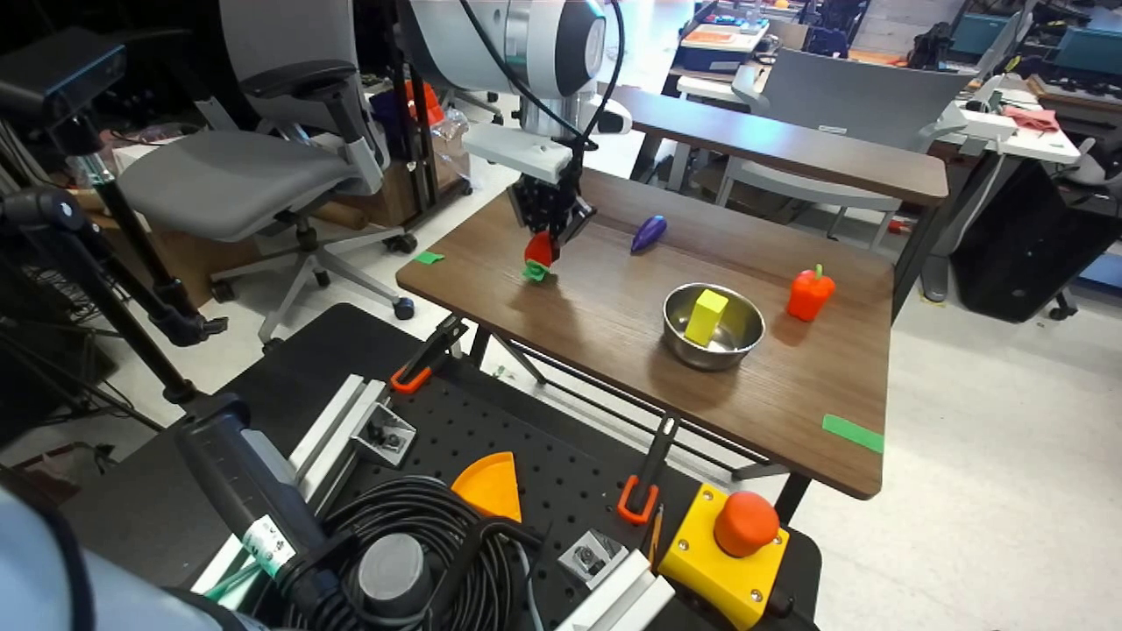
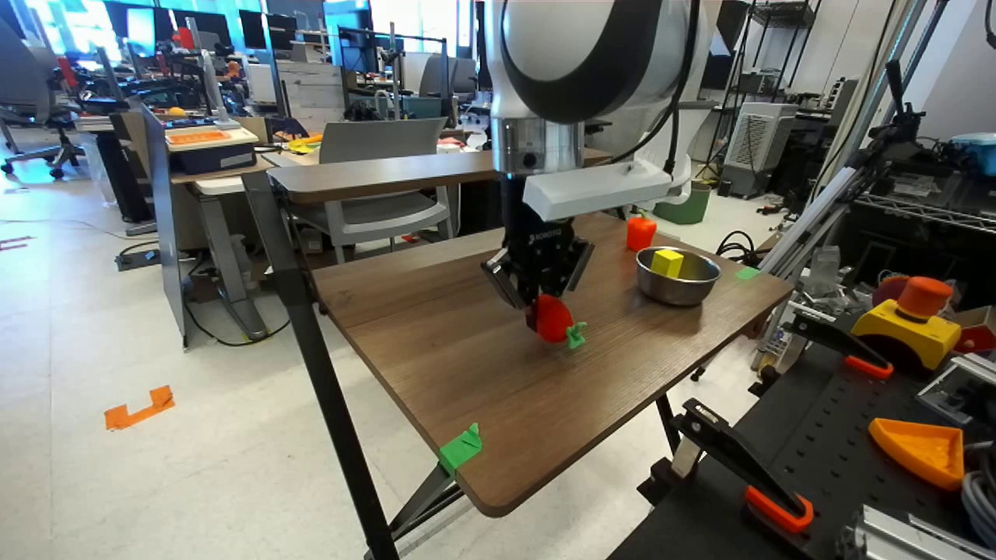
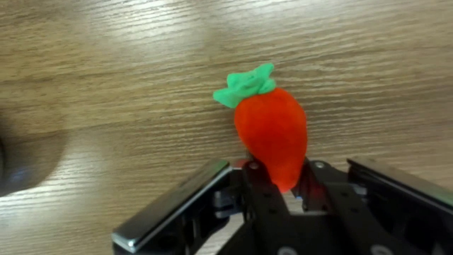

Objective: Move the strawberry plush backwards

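At the left corner of the brown surface (image 1: 605, 298), in an exterior view, lies one strip of green tape (image 1: 429, 258); right of it one strawberry plush (image 1: 538, 249) is held over the surface, leafy end lowest; in the wrist view one claw (image 3: 283, 165) pinches it by the pointed end; farther right lies one purple toy (image 1: 649, 234), well apart; then one metal bowl (image 1: 701, 357) with one yellow block (image 1: 705, 317) in it; next stands one red-orange toy (image 1: 810, 295); a second green strip (image 1: 853, 433) lies near the right corner.
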Controlling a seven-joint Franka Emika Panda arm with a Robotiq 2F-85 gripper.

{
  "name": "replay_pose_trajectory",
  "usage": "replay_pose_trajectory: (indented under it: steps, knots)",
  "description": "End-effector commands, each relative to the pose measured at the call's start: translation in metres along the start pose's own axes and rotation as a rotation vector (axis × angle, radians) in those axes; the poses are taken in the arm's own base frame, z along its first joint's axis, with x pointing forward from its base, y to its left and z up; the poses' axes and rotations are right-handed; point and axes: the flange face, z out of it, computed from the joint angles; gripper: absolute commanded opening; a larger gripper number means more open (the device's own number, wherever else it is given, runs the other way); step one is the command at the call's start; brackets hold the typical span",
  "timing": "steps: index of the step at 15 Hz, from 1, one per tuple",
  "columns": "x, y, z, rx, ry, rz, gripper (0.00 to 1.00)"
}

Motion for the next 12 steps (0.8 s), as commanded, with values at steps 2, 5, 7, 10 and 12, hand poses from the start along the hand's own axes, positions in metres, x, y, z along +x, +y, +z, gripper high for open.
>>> replay_pose_trajectory:
  steps: [2, 5, 7, 10, 12]
  knots:
    - [0.014, -0.002, -0.057, 0.059, 0.027, 0.039, 0.04]
    - [0.050, -0.003, -0.088, 0.079, 0.072, 0.081, 0.03]
    - [0.078, -0.005, -0.104, 0.097, 0.125, 0.115, 0.03]
    - [0.110, -0.014, -0.112, 0.101, 0.152, 0.154, 0.03]
    - [0.125, -0.023, -0.105, 0.098, 0.138, 0.173, 0.03]
